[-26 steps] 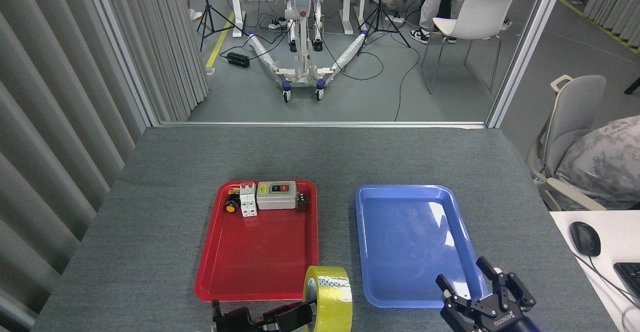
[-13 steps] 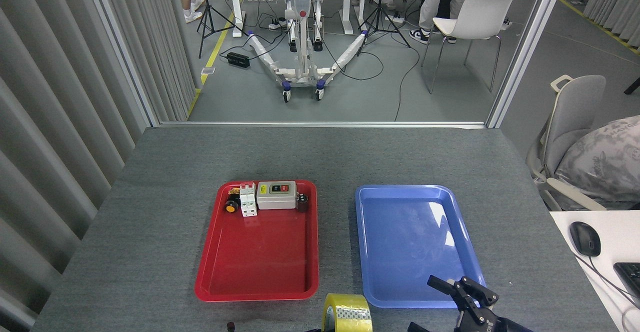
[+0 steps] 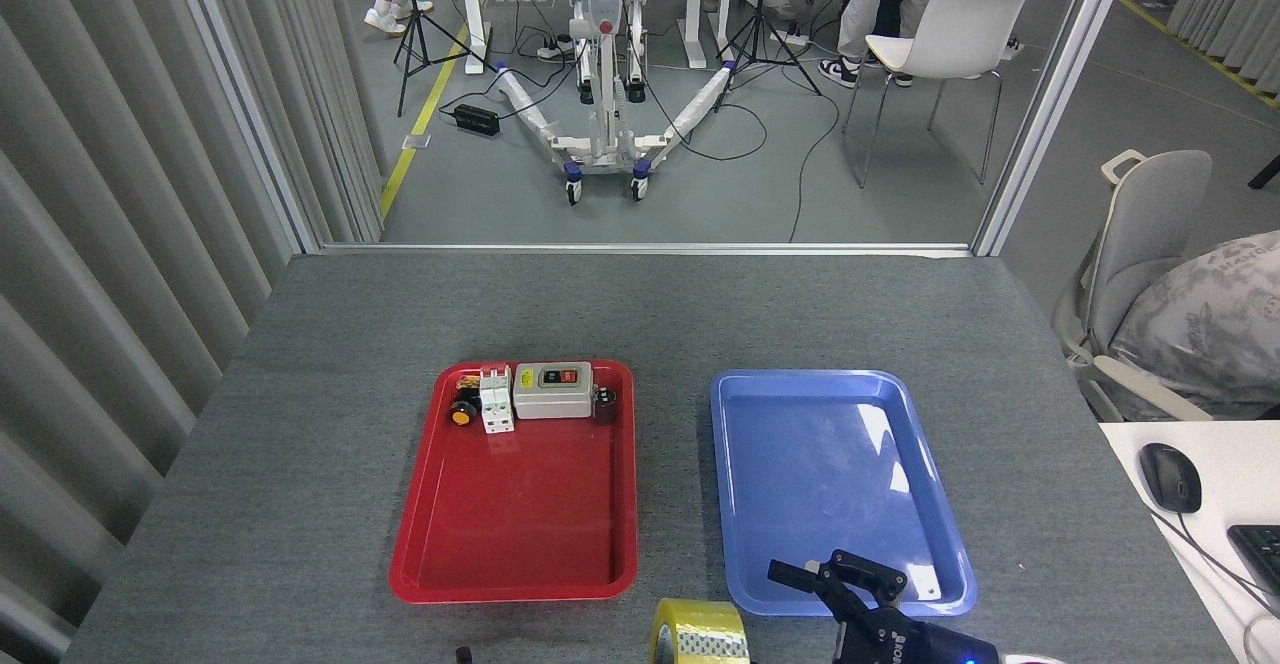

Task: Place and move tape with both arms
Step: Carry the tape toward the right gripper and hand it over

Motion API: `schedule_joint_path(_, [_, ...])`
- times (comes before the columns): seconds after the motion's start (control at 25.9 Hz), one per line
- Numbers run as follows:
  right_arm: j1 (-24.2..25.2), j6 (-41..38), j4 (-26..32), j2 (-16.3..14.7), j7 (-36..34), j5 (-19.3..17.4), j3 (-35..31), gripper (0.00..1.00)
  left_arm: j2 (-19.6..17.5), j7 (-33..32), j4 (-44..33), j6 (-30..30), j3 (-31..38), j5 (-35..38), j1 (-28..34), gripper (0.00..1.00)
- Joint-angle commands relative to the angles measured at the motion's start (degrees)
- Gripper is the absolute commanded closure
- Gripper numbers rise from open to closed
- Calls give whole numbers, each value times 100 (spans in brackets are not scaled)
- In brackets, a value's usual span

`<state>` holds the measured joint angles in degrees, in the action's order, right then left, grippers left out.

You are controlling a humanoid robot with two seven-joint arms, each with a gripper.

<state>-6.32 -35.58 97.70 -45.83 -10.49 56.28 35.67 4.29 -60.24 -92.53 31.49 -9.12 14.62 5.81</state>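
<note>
The tape [image 3: 700, 632] was translucent yellow with a white printed core; one tray [image 3: 420, 534] was red, the other tray [image 3: 740, 474] blue, the bench [image 3: 300, 394] grey.

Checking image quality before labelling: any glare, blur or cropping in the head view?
Head view: sharp throughout, no motion blur. White glare patches sit on the blue tray, washing out part of its floor; the red tray shows only a faint sheen. The tape is cut off by the bottom edge, as is the right tool, dark against the tray. Soft, even lighting, weak shadows.
</note>
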Motion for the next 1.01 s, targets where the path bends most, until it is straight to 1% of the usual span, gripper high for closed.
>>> schedule_joint_path(0.0, [-89, -98, -5, 232, 197, 6, 19, 11, -25, -14, -2, 32, -55, -3, -10, 100])
schedule_joint_path(0.23, [-291, -186, -119, 478, 452, 15, 221, 13, -33, -41, 16, 111, -64, -12, -19, 100])
schedule_joint_path(0.31, [-326, -247, -128, 496, 478, 15, 248, 15, -33, -50, 7, 120, -72, -12, -19, 100])
schedule_joint_path(0.46, [-414, -256, -128, 549, 496, 15, 300, 21, -33, -146, 7, 146, -81, -56, -27, 100])
schedule_joint_path(0.77, [-449, -423, -146, 558, 496, 15, 336, 46, -77, -515, 24, 437, -81, -416, -36, 100])
schedule_joint_path(0.93, [-441, -511, -146, 549, 496, 15, 344, 63, -183, -551, 42, 481, -81, -522, -62, 100])
schedule_joint_path(0.97, [-441, -528, -146, 540, 496, 15, 344, 65, -200, -551, 42, 489, -81, -531, -62, 100])
